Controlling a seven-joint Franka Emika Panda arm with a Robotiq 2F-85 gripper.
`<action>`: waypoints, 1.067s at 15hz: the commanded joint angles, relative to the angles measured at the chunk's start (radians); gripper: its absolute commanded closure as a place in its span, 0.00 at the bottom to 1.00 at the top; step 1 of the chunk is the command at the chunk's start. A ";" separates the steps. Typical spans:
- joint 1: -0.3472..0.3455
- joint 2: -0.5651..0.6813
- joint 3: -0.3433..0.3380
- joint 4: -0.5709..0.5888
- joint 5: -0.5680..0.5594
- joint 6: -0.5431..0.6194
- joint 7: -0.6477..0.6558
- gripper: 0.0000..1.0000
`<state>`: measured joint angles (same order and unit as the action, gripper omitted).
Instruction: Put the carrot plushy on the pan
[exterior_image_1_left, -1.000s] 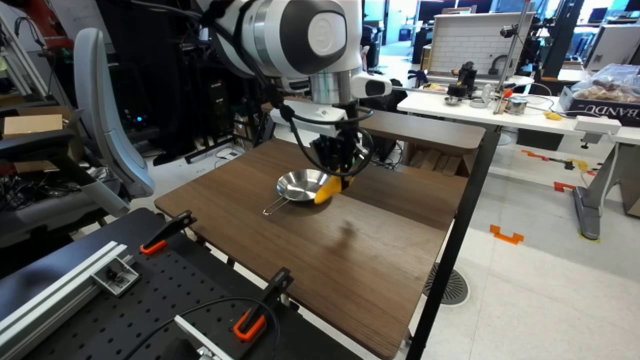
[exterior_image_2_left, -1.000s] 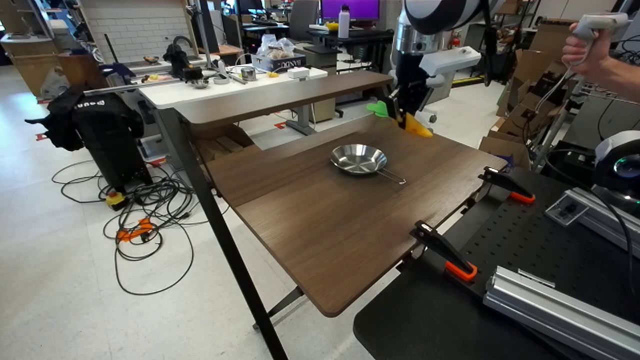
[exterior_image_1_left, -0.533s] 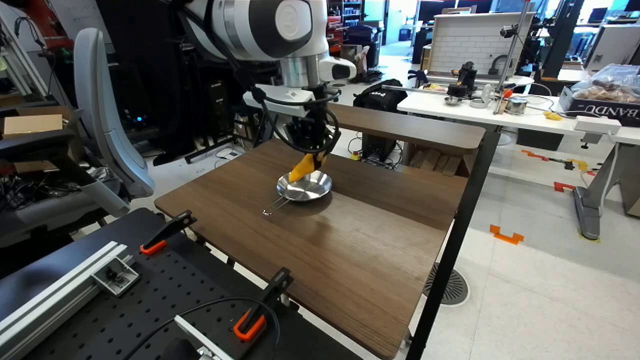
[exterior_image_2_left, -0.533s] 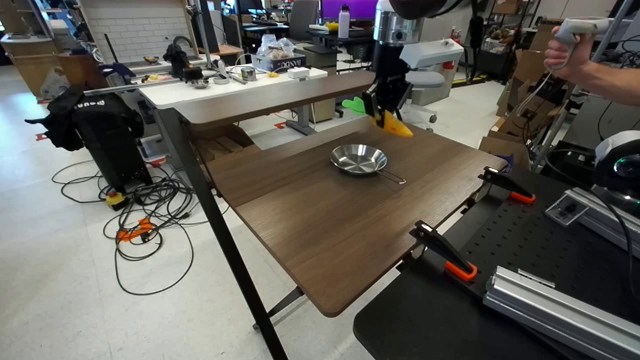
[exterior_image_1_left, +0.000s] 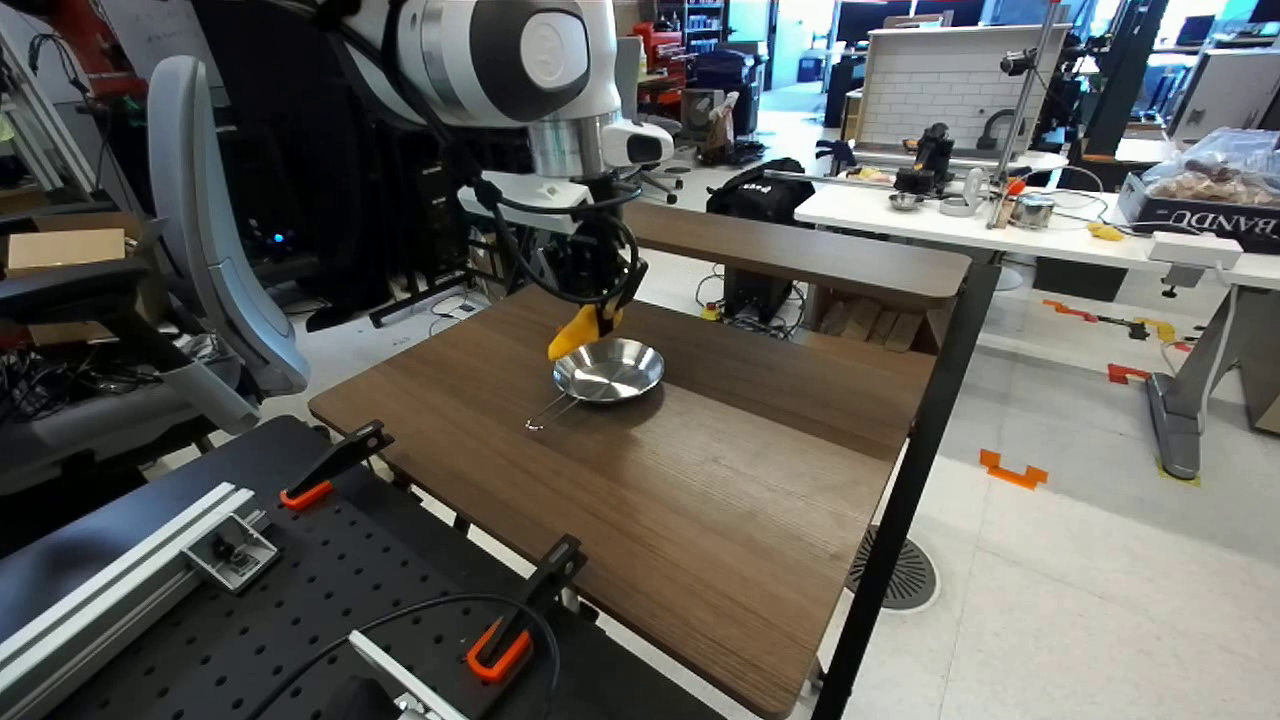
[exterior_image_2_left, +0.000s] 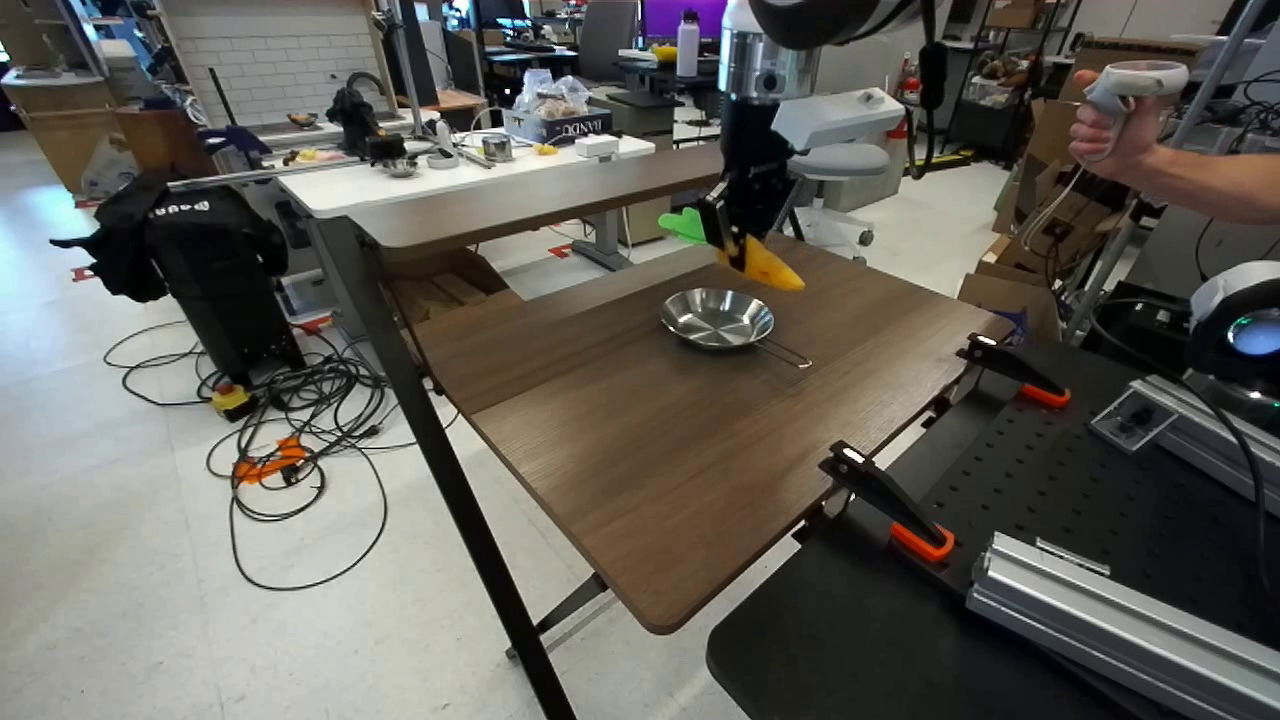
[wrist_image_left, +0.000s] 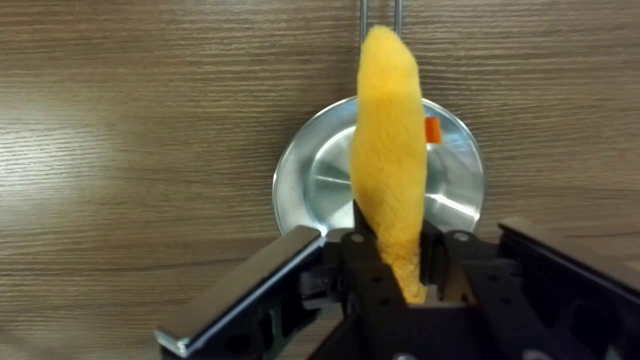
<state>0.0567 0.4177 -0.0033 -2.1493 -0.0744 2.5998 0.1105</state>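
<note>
The carrot plushy, yellow-orange with a green top, is held in the air in both exterior views (exterior_image_1_left: 575, 333) (exterior_image_2_left: 768, 265). In the wrist view the carrot plushy (wrist_image_left: 390, 150) points its tip toward the pan's handle; its green top is hidden there. The silver pan (exterior_image_1_left: 615, 375) stands on the table, also seen in an exterior view (exterior_image_2_left: 717, 320). In the wrist view the pan (wrist_image_left: 300, 195) lies behind the carrot, its lower edge hidden by the fingers. My gripper (wrist_image_left: 392, 225) is shut around the carrot's thicker end, above the table (exterior_image_2_left: 650, 440), near the pan's far side.
A raised shelf (exterior_image_1_left: 800, 245) runs along the table's back, also in an exterior view (exterior_image_2_left: 560, 190). Clamps (exterior_image_2_left: 890, 500) (exterior_image_1_left: 525, 615) hold the table's front edge to a black perforated board (exterior_image_1_left: 330, 600). A person's hand (exterior_image_2_left: 1120, 135) holds a controller.
My gripper has carried the carrot leftward in both exterior views, coming close to the pan. The pan has not moved. The carrot stays in the grip.
</note>
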 joint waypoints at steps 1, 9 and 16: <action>0.011 0.019 -0.011 0.009 0.003 0.002 0.022 0.56; 0.004 -0.006 -0.032 -0.017 -0.004 -0.001 0.020 0.00; -0.002 -0.121 -0.035 -0.075 -0.003 -0.079 0.012 0.00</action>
<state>0.0555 0.3931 -0.0345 -2.1687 -0.0750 2.5750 0.1222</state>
